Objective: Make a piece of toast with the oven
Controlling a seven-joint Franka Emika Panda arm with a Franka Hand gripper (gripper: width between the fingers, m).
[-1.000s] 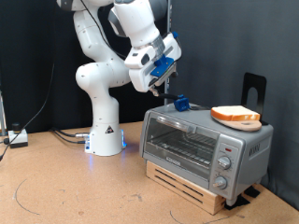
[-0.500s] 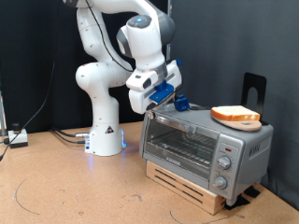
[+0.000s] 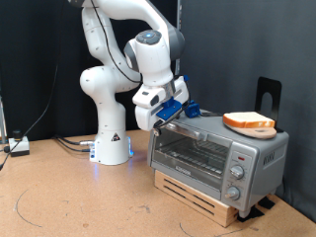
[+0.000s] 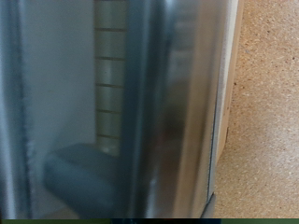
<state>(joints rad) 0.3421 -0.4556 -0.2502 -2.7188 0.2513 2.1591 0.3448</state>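
Observation:
The silver oven [image 3: 219, 150] stands on a low wooden stand at the exterior view's right, with its glass door up and closed. The piece of toast [image 3: 249, 120] lies on a flat wooden plate [image 3: 235, 126] on the oven's roof, toward the right end. My gripper [image 3: 164, 115] hangs at the oven's top front edge near its left corner, right at the door's upper rim. The wrist view is filled by the oven's glass door [image 4: 112, 84] and metal frame, very close, with rack wires behind the glass and one dark finger [image 4: 86, 182] showing blurred.
Two knobs [image 3: 237, 170] sit on the oven's right panel. A small blue object [image 3: 194, 108] rests on the roof beside the gripper. A black stand [image 3: 269, 94] rises behind the oven. The arm's white base [image 3: 111, 146] and cables [image 3: 20, 146] are on the left.
The gripper has swung down and slightly left, from above the oven's roof to the top front edge by the door. The toast and the oven have not moved.

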